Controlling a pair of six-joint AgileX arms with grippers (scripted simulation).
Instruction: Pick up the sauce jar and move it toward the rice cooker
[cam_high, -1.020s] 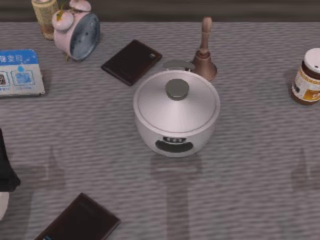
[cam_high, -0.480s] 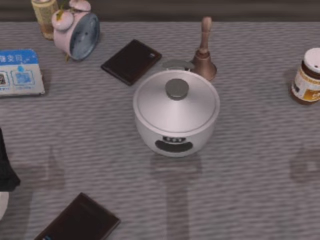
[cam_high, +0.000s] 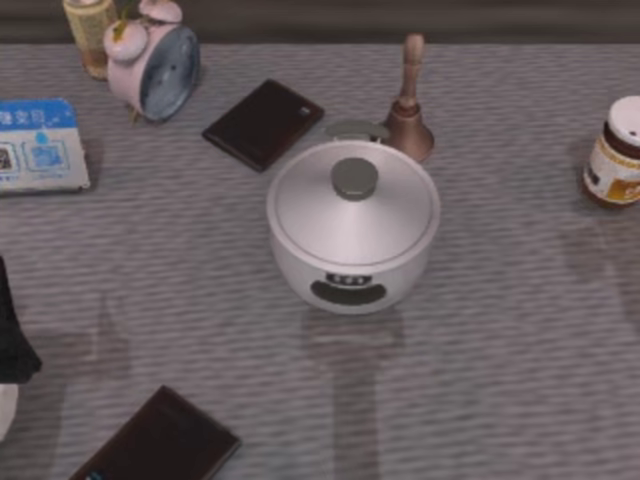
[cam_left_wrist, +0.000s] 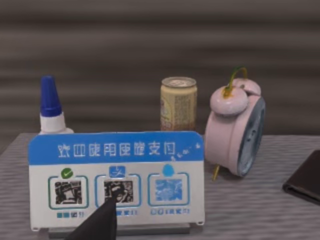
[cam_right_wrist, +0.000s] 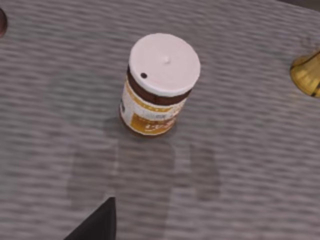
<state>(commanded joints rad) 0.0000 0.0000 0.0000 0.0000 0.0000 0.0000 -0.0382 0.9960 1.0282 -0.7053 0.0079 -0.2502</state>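
- Since the sauce jar (cam_high: 614, 152) stands upright and untouched at the desk's (cam_high: 500, 350) far right edge, the right hand should descend centred over its white lid and close around the labelled body.
- Whether the right hand's fingers are apart, I cannot tell; only a dark tip shows in its wrist view.
- From there, the sauce jar (cam_right_wrist: 158, 85) lies ahead and below, apart.
- Well left of it sits the rice cooker (cam_high: 352, 225); the left hand is parked at the near left.
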